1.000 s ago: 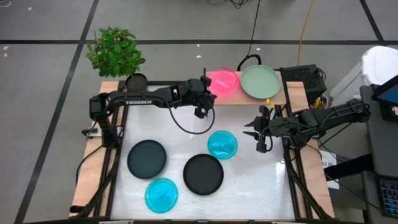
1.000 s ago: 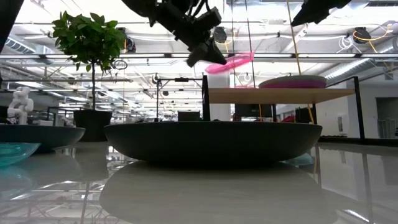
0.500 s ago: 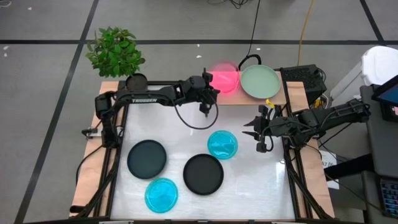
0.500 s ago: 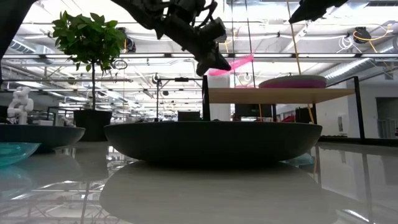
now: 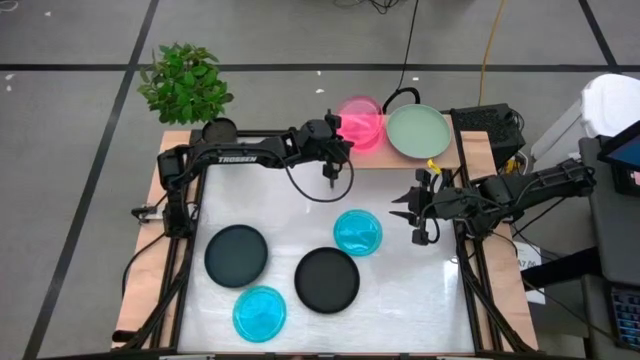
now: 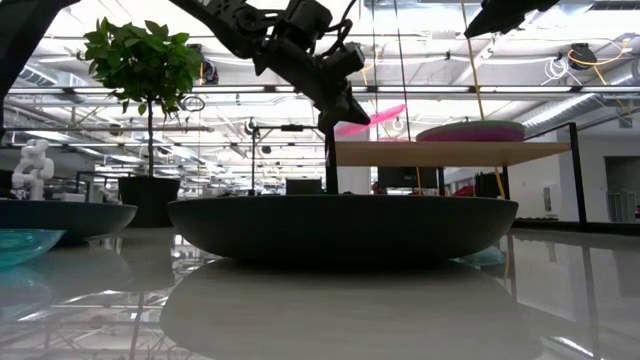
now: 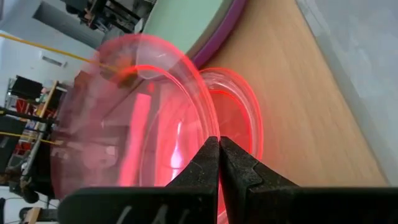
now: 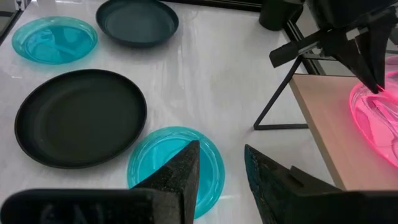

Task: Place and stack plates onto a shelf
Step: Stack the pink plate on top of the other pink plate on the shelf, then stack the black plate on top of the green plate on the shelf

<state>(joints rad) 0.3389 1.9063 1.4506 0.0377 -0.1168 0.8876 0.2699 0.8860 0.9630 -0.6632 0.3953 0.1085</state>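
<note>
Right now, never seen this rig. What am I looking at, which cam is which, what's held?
Two robot arms at a table. One camera looks down from above, one sits at table height, and one rides on each wrist. The left gripper is shut on a pink plate, held tilted above another pink plate on the shelf, beside a green plate. Two black plates and two cyan plates lie on the table. The right gripper waits open, empty.

One camera looks straight down; another sits at tabletop level (both catch the shelf (image 5: 400,155) (image 6: 450,153)).
</note>
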